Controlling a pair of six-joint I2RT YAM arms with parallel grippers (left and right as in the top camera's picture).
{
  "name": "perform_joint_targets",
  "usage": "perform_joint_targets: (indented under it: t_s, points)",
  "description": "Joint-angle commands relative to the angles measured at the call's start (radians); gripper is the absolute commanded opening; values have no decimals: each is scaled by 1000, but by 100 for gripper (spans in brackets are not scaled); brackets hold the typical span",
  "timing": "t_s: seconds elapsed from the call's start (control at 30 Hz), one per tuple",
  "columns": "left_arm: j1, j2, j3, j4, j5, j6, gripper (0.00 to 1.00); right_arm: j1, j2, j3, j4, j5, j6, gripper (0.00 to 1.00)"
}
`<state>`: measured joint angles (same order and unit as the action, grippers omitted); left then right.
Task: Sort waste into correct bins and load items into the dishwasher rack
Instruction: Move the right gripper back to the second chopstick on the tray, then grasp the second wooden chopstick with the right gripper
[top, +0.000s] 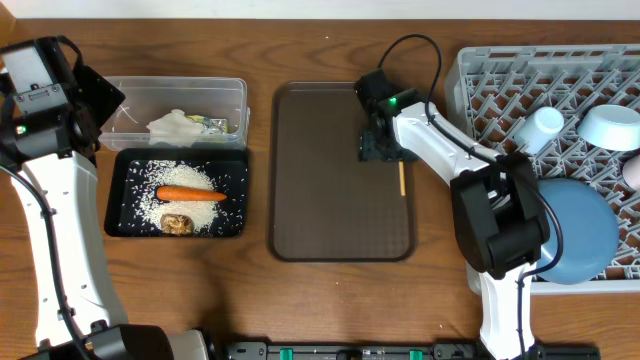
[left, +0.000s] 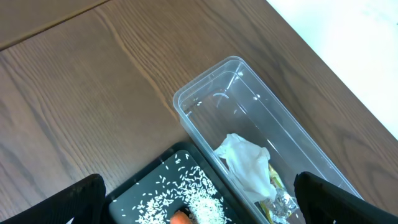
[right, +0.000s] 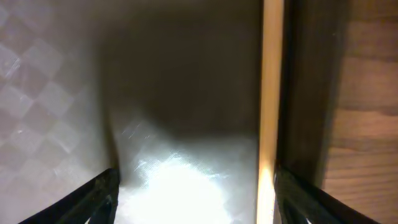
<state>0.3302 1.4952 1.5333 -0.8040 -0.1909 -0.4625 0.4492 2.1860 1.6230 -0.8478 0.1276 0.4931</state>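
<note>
Crumpled tissue (left: 245, 165) and a wrapper (left: 280, 200) are lying in the clear tub (left: 205, 81); rice (left: 199, 196) and a carrot (left: 180, 218) tip are sitting in the black tray (left: 134, 193) just beside it; the left gripper (left: 198, 202) is hanging spread wide.

Tub (top: 130, 88) behind shallow tray (top: 118, 225), left; serving tray (top: 330, 200) centre; rack (top: 480, 80) right; chopstick (top: 401, 178) on serving tray's right edge.

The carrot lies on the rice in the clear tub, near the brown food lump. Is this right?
Not quite. The overhead view shows the carrot on the rice in the black tray, near the brown food lump; the clear tub holds the tissue and wrapper.
</note>
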Motion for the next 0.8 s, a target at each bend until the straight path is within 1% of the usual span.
perform_joint_targets:
  t_s: [0.0, 0.23, 0.3, 0.37, 0.43, 0.47, 0.5, 0.67, 0.77]
  points:
    - [1, 5, 5, -2, -20, 17, 98, 1, 14, 9, -1, 5, -1, 75]
    - [1, 5, 5, -3, -20, 17, 98, -1, 14, 9, -9, -10, 0, 75]
    - [1, 5, 5, -3, -20, 17, 98, 2, 14, 8, -9, -24, 0, 74]
    - [1, 5, 5, -3, -20, 17, 98, 8, 14, 5, -8, -27, 0, 70]
    - [1, 5, 5, -3, -20, 17, 98, 14, 14, 1, -6, -27, 0, 59]
    - [0, 5, 5, -3, -20, 17, 98, 16, 14, -2, -5, -27, 0, 55]
    - [1, 5, 5, -3, -20, 17, 98, 17, 14, -3, -5, -27, 0, 54]
    - [1, 5, 5, -3, -20, 17, 98, 20, 32, -4, -7, -27, 2, 53]
    - [0, 5, 5, -3, -20, 17, 98, 20, 57, -4, -11, -27, 41, 55]
